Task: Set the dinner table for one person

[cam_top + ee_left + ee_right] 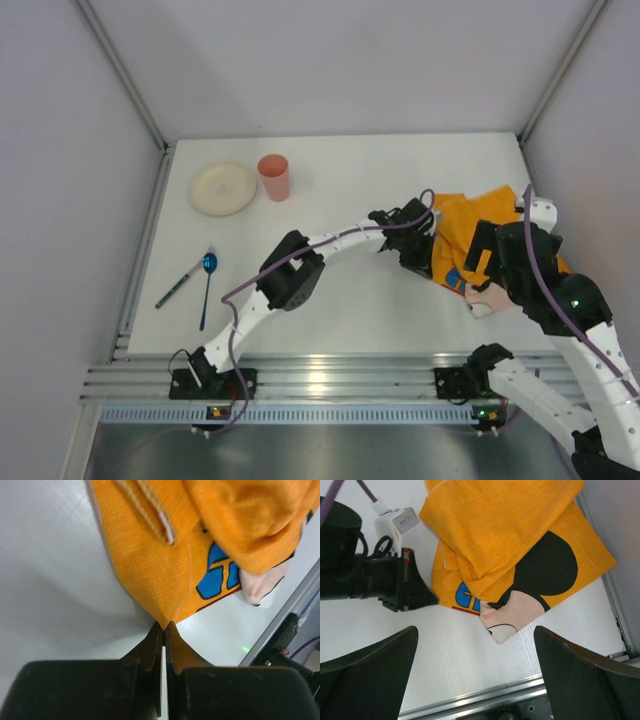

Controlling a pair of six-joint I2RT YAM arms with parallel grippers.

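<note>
The dinner table (350,190) is a white top. On its right side lies a crumpled orange Mickey Mouse cloth mat (468,218). My left gripper (164,625) is shut on a pointed corner of the mat (150,565), low on its left edge. The right wrist view shows that left gripper (432,600) pinching the mat (510,525). My right gripper (475,630) hangs open above the mat's near corner, holding nothing. From above, the right gripper (484,262) covers part of the mat.
A cream plate (222,188) and a pink cup (274,177) stand at the back left. A blue spoon (207,285) and a thin green-handled utensil (180,283) lie at the front left. A ridged silver rail (330,380) runs along the near edge.
</note>
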